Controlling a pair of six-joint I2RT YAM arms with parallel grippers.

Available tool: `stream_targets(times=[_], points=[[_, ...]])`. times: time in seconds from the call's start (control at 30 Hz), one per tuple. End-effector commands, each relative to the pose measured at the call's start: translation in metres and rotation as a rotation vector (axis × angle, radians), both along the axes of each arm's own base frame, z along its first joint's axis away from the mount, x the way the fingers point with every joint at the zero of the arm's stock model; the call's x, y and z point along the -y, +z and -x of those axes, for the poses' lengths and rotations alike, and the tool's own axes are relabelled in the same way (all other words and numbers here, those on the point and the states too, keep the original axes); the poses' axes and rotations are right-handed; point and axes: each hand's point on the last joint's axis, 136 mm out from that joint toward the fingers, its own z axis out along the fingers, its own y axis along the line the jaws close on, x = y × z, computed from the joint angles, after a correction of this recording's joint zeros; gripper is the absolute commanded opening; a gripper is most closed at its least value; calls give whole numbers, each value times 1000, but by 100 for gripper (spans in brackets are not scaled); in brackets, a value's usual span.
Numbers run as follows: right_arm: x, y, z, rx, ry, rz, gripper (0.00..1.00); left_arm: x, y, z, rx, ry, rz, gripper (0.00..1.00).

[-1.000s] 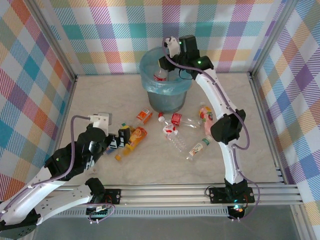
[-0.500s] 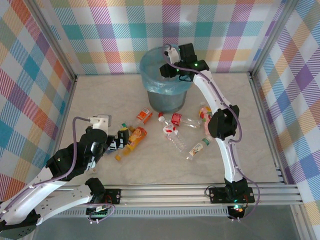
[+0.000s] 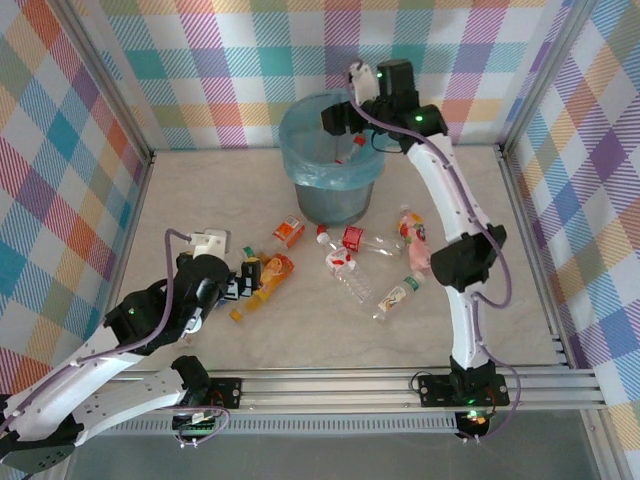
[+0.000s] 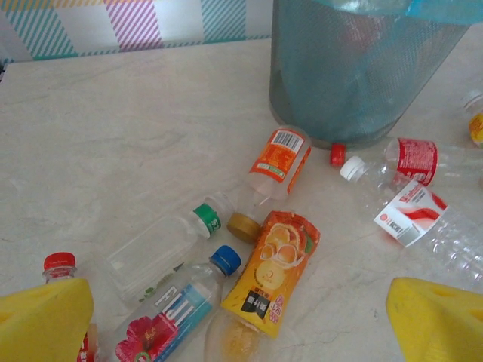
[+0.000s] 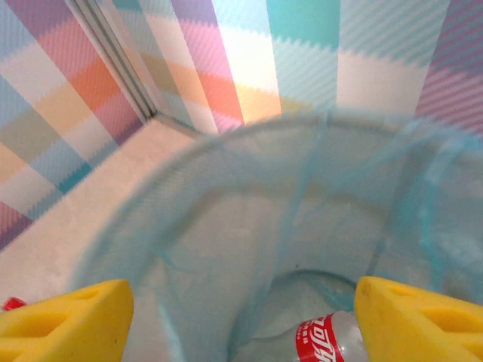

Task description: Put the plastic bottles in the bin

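Seen from above, the right arm [image 3: 445,190] rises from its base at the near right edge and bends at an elbow over the right side of the surface [image 3: 200,195]. From there it reaches to the back, holding its wrist above the bin [image 3: 335,205], a round basket with a light-blue liner near the checked back wall. The right fingers [image 5: 64,317] are spread apart over the bin's mouth, with nothing between them. Below them, inside the liner, lies a red-labelled bottle [image 5: 326,339], cut off by the lower edge of the wrist view. That view is soft, and the bin's rim is blurred.

The left arm [image 3: 130,325] sits low and folded across the near left corner, its wrist pointing right toward the plastic bottles [image 3: 350,280] scattered on the surface in front of the bin. The left fingers [image 4: 45,320] are released and wide open, cut off at the bottom of their wrist view. Between them lie an orange juice bottle [image 4: 268,283], a blue-capped bottle [image 4: 177,309] with a pink flower label, and a clear green-capped bottle [image 4: 155,249]. A red-capped bottle [image 4: 59,264] is mostly hidden behind one finger. Farther off, an orange-labelled bottle [image 4: 278,154] lies just beside the bin's base, and the bin's top runs out of frame.
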Motion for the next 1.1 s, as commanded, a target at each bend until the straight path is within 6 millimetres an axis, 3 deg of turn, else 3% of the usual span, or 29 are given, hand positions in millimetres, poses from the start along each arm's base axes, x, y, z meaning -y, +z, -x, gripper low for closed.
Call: stream_targets(times=[0.0,0.13,0.43,0.57,0.77,1.07], points=[[3,49,38,53,21,-53,77,2,-15,-2,-35,2,-49,99],[0,56,71,40,72,-74,77,10,-36,-4,-96,-15,-96,98],[0,25,139,-37,176,-164,75,31,-95,-8,-336,-54,-156,95],[10,-5,155,-92,156,-151,74,38,-125,-13,-467,-58,-146,94],[17,-47,174,-201,161,-113,74,43,-154,-30,-602,-73,-171,90],[28,-51,187,-180,154,-85,74,38,-201,-36,-720,-56,-242,80]])
